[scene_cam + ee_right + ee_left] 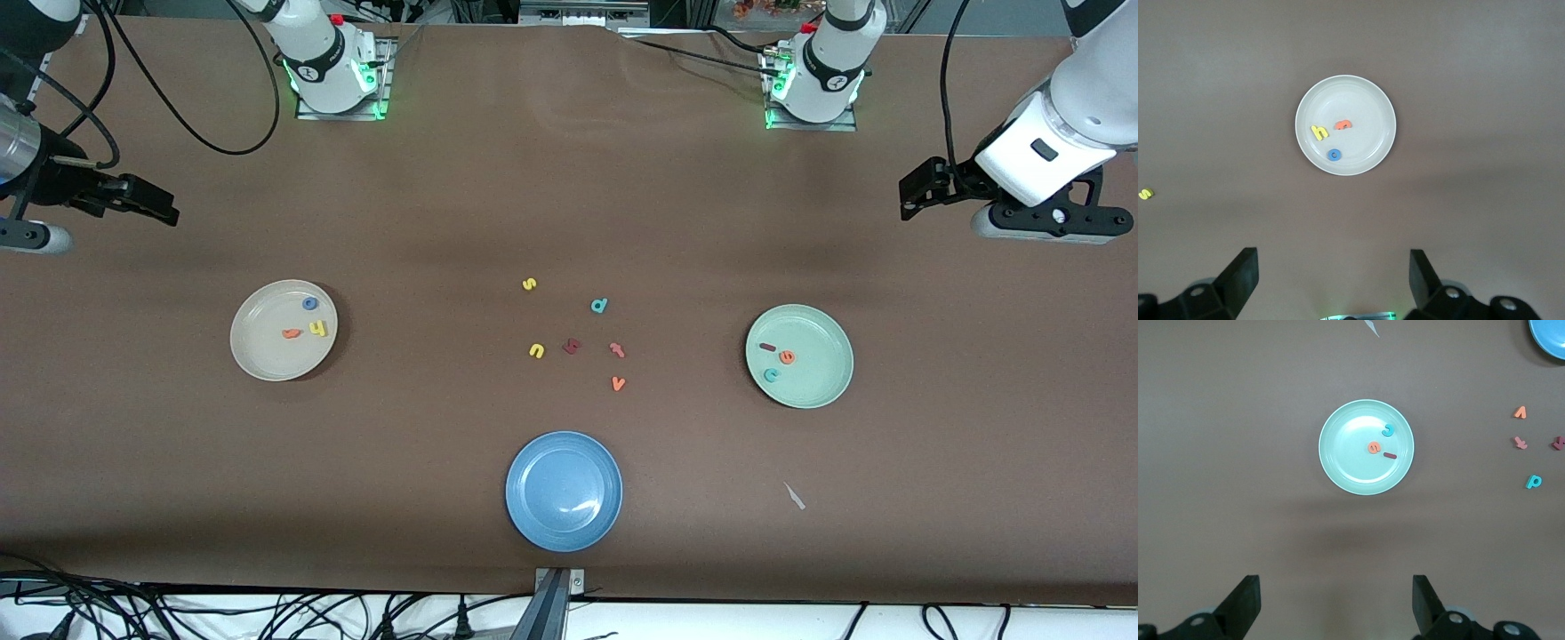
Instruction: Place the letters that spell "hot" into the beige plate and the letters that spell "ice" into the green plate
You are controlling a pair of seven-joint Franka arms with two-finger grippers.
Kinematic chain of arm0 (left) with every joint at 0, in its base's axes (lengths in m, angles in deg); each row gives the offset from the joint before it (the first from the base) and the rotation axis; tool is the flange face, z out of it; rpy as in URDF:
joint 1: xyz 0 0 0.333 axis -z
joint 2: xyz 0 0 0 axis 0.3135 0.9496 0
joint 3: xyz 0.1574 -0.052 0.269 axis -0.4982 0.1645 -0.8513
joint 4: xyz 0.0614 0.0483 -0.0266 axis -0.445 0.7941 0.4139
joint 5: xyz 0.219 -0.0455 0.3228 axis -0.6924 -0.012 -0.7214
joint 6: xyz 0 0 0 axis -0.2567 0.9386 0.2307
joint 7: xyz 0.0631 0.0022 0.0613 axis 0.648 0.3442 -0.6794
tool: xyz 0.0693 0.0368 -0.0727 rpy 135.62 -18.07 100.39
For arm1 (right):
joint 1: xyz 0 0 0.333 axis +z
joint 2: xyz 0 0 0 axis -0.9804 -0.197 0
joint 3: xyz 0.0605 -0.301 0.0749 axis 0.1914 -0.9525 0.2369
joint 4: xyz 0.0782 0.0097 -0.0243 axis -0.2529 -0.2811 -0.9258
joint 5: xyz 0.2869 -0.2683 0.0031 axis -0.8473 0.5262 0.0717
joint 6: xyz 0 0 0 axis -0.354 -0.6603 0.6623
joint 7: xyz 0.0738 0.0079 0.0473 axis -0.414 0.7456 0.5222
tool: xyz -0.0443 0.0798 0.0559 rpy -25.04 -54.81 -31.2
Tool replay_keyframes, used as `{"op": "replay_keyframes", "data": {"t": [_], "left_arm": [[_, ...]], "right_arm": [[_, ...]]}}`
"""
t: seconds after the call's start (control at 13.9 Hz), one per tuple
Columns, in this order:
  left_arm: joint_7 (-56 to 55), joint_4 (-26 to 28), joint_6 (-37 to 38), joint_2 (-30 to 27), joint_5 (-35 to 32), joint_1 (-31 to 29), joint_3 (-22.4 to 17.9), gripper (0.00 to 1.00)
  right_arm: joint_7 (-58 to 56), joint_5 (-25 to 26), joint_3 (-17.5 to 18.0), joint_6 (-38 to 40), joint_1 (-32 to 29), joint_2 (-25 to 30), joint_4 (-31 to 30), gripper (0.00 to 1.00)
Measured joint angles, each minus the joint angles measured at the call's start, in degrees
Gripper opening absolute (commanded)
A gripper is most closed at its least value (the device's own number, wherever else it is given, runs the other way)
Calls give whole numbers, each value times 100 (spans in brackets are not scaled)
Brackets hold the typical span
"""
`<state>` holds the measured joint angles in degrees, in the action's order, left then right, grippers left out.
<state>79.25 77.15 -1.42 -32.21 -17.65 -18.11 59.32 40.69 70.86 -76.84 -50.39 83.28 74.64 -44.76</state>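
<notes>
A: What is being carried by the beige plate (267, 356)?

B: The yellow h (318, 329), the blue o (309, 303) and the orange letter (291, 334) are being held in it, apart from one another. That plate is being kept toward the right arm's end of the table (569, 204), well in from the edges.

A: And the green plate (822, 382)?

B: The dark red i (767, 347), the orange e (787, 357) and the teal c (772, 375) are lying in it, close together. It is being kept toward the left arm's end.

A: What is being left loose?

B: A yellow s (529, 284), a teal d (599, 306), a yellow u (536, 351), a dark red letter (572, 346), a red-orange t (617, 349) and an orange v (618, 383) are scattered at mid-table between the two plates. A blue plate (564, 491) is sitting near the table edge closest to the front camera.

A: How are the grippers being held?

B: The left gripper (1337, 603) is being held spread wide, with nothing between its fingers, up over the table at the left arm's end. The right gripper (1331, 280) is likewise being held released and empty, over the right arm's end.
</notes>
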Motion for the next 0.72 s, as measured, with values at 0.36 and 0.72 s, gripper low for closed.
{"op": "replay_keyframes", "data": {"t": [0.36,0.72], "left_arm": [[0,0,0,0,0,0,0,100],[0,0,0,0,0,0,8,100]], "right_arm": [[52,0,49,0,7,-61,2,100],[117,0,49,-7,0,-61,3,100]]}}
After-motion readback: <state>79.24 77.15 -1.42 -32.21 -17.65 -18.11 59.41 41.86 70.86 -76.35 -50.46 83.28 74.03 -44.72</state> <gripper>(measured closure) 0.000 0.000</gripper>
